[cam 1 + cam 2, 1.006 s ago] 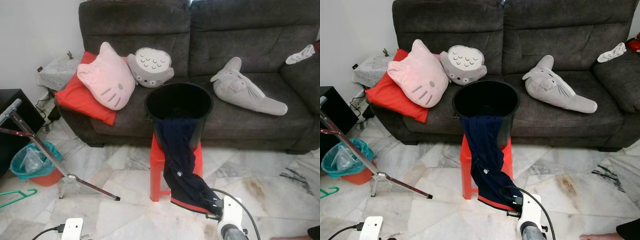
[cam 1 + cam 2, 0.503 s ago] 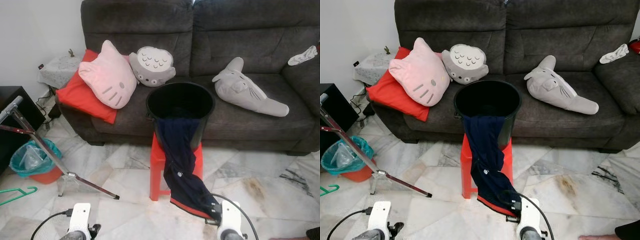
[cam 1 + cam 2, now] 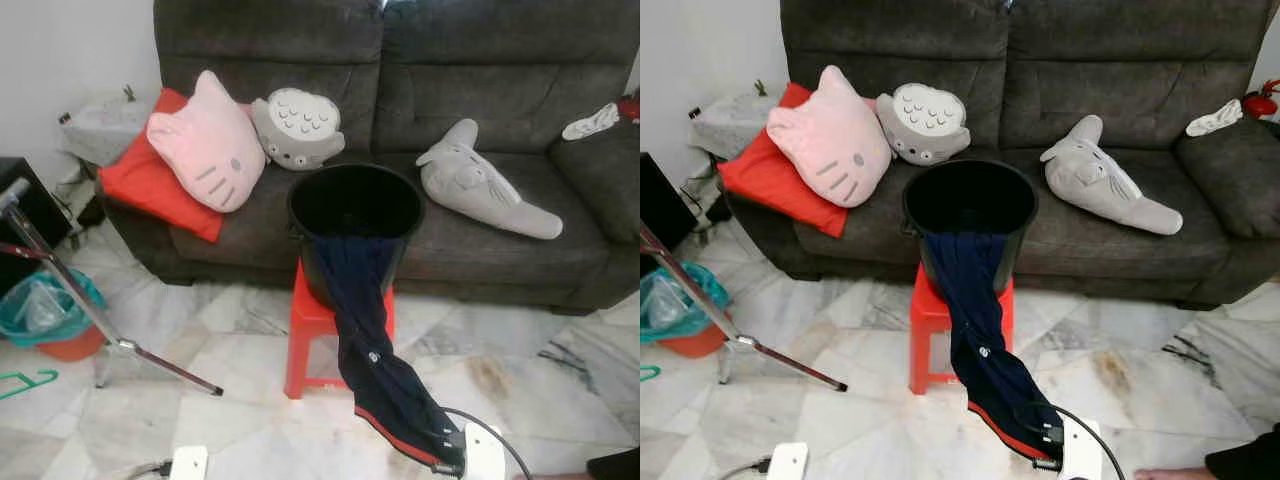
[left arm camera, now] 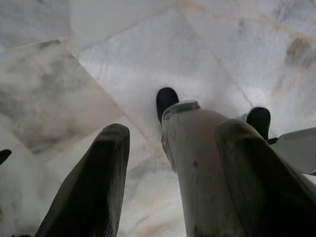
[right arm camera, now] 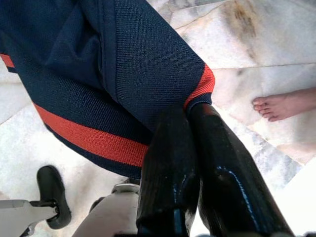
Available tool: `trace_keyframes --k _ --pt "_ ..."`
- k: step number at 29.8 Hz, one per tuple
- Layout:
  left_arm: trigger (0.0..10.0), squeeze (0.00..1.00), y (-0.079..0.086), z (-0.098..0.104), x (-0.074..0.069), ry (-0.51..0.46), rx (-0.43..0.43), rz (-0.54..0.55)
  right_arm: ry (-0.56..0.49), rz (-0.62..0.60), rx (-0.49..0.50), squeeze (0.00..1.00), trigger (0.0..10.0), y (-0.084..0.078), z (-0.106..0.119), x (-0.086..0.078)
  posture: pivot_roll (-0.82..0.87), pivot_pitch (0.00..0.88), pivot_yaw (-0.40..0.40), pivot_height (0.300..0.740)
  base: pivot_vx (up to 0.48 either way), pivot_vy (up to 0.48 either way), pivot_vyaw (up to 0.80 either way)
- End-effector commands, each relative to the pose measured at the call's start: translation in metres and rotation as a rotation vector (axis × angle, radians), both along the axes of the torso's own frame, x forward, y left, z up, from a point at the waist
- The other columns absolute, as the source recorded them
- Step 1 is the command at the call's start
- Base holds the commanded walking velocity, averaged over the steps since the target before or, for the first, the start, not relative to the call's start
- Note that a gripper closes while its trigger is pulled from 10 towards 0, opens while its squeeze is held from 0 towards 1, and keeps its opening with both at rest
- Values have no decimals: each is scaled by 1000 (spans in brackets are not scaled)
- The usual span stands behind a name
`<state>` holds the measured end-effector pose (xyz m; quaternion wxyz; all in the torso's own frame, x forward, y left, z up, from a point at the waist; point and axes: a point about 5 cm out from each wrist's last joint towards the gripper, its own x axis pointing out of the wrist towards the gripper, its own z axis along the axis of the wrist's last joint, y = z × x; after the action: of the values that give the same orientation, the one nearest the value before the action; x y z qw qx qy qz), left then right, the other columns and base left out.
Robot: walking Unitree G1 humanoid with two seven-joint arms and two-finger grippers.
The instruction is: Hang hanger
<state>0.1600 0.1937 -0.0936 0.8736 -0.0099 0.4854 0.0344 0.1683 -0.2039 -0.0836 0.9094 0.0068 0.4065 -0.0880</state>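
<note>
right now the right gripper (image 5: pixel 190 116) is clamped shut on the hem of the navy garment (image 3: pixel 365 320), pinching the cuff corner where the red stripe (image 5: pixel 84 136) runs. the cloth trails out of the black bucket (image 3: pixel 355 205) that sits on the red stool (image 3: pixel 310 330) in front of the grey sofa (image 3: pixel 480 90), and hangs down to the gripper low in the head views. the left gripper (image 4: pixel 168 163) hangs idle over the marble floor (image 4: pixel 148 54), fingers spread, nothing between them.

the task's thing, the green hanger (image 3: pixel 25 383), hangs up off the floor at the robot's far left, in front of a metal stand (image 3: pixel 110 330) and the teal bin (image 3: pixel 40 310); well apart from both grippers. nobody holds it.

handling guess: hanger looks like thin plastic, light and stiff, probably a bit slick on the pincer pads. best grab looks like the straight bottom bar or the neck just under the hook, so the hook stays free to go over a rail. hanging clear of the floor it leaves room to get fingers round. the garment is soft, limp knit and will sag and slide, so the hem pinch is fine for dragging but not for shaping.

a person's bare foot (image 5: pixel 284 104) is on the floor near the right gripper.
</note>
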Motion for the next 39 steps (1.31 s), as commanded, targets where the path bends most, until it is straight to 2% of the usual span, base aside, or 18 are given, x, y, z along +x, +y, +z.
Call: trace_keyframes --k 1,11,24,39 --pt "10000 0 4 3 6 -24 27 -13 32 -5 4 0 10000 0 -3 -5 -102 0 -13 740 0 0 0" --pt "10000 0 2 6 12 -49 24 -9 51 12 7 0 10000 2 -4 -6 -80 0 -22 740 -153 0 0" --pt "10000 0 10 14 26 -93 33 7 48 2 11 0 10000 5 -4 -4 -80 0 -11 740 -308 0 0" --pt "10000 0 16 15 27 -100 43 11 24 1 9 0 10000 9 -2 2 -82 0 0 740 -347 0 0"
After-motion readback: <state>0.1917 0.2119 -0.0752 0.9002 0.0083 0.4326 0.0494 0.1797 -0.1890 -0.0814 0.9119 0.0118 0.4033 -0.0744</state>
